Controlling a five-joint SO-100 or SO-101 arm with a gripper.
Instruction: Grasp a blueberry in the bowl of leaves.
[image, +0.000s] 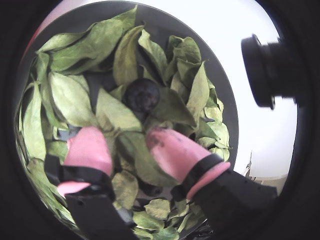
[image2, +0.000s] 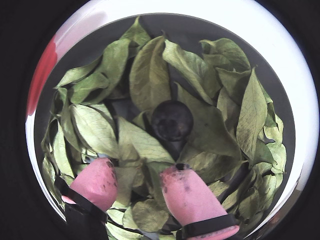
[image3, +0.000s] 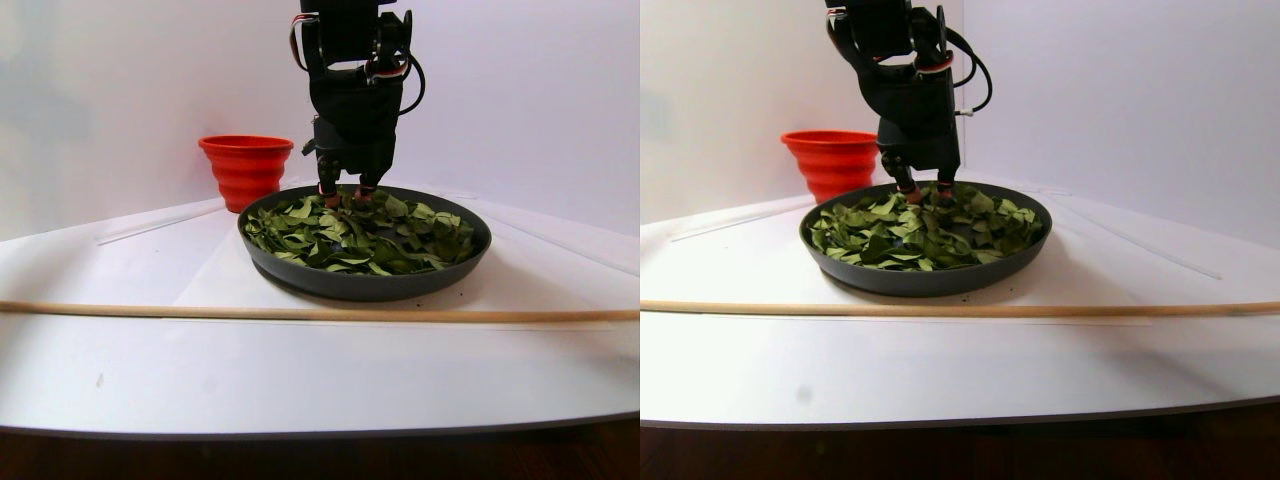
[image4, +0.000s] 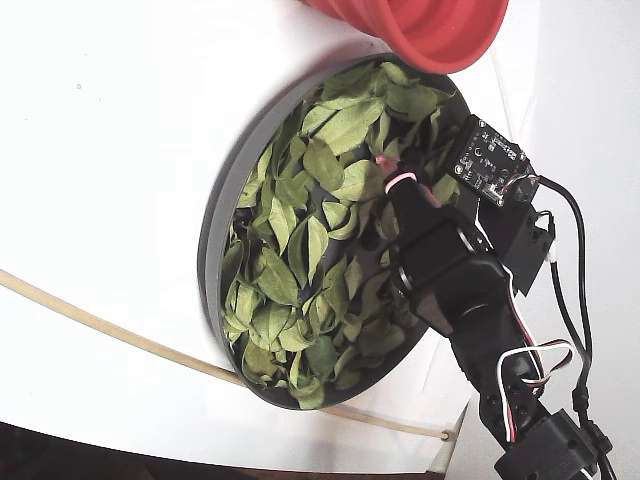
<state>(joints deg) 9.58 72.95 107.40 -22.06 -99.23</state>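
Pincer (image2: 136, 187) down among the leaves (image2: 150, 75) at one edge of the bowl (image3: 365, 285). Both pink fingertips (image: 172, 150) rest on or just above the leaf layer, spread well apart, with nothing held between them; only loose leaves lie in the gap.

Blueberry (image2: 172, 120): dark, round, dull-skinned. In both wrist views it sits just ahead of the fingertips, roughly on the line midway between them and a little toward the right-hand tip in those views. It is partly nested in leaves, with the top exposed, and not touching either tip.

A second dark round shape (image: 150, 189) shows below the tips in a wrist view, between the fingers and mostly under leaves (cannot tell what it is).

Stereo pair view: arm comes down nearly vertical over the far part of the bowl, tips at leaf level. Red ribbed cup (image3: 246, 168) stands behind and to the left of the pincer, near the bowl. A thin wooden rod (image3: 300, 314) lies across the white table (image3: 300, 380) in front of the bowl, well apart from the pincer.

Fixed view: only one pink tip is seen at the leaves (image4: 300, 250), beside the small circuit board (image4: 490, 162) on the arm.
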